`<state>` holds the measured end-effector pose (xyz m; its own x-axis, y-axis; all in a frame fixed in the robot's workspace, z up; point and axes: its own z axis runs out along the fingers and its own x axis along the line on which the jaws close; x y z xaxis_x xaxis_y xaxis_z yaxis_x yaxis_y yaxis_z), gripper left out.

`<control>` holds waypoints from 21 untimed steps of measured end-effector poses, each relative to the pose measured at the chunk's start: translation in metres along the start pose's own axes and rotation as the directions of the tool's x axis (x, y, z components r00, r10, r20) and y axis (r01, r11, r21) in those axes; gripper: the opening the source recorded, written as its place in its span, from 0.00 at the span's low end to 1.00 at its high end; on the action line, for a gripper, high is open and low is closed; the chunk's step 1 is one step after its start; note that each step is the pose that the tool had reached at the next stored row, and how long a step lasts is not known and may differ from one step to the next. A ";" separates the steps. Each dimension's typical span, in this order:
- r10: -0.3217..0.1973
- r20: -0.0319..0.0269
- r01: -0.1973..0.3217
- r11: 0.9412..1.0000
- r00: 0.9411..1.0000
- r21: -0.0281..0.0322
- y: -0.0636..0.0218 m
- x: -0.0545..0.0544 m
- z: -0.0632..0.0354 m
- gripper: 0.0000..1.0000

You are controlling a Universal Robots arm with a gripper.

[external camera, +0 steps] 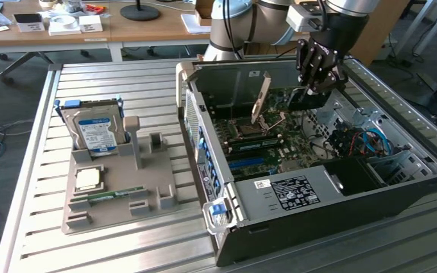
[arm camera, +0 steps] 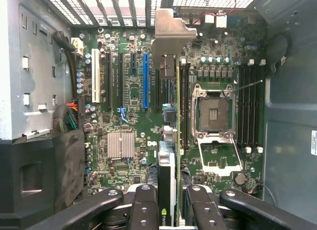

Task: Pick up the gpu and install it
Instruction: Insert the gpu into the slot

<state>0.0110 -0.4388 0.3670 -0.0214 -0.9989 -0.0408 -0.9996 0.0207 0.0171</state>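
Exterior view: jaws pinch gpu (external camera: 263, 96) inside open case (external camera: 302, 227) on slatted table (external camera: 127, 244), desks (external camera: 150, 29) behind.

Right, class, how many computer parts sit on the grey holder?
3: the blue-labelled hard drive standing at its far end, the square processor flat mid-holder, the green memory stick nearest the camera. The drive may hide more.

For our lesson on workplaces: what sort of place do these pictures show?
Probably a robotics lab or workshop: a grey robot arm over an open black computer case on a slatted metal table, cluttered wooden desks behind.
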 end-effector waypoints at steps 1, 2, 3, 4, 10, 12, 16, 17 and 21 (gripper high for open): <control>0.000 0.000 0.000 1.000 1.000 0.000 0.0000 0.000 0.0000 0.27; 0.000 0.000 0.000 1.000 1.000 0.000 0.0000 0.000 0.0000 0.27; 0.000 0.000 0.000 1.000 1.000 0.000 0.0002 0.000 0.0000 0.27; 0.000 0.001 0.000 1.000 1.000 0.001 0.0008 0.000 0.0001 0.27; -0.001 0.007 0.001 1.000 1.000 0.014 0.0066 0.000 0.0003 0.27; -0.001 0.007 0.001 1.000 1.000 0.021 0.0080 0.000 0.0010 0.27; -0.001 0.008 0.001 1.000 1.000 0.023 0.0100 0.001 0.0014 0.27; -0.001 0.008 0.001 1.000 1.000 0.023 0.0106 0.001 0.0014 0.27; -0.001 0.008 0.001 1.000 1.000 0.023 0.0125 0.003 0.0012 0.27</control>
<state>-0.0016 -0.4419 0.3659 -0.0201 -0.9986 -0.0484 -0.9998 0.0204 -0.0060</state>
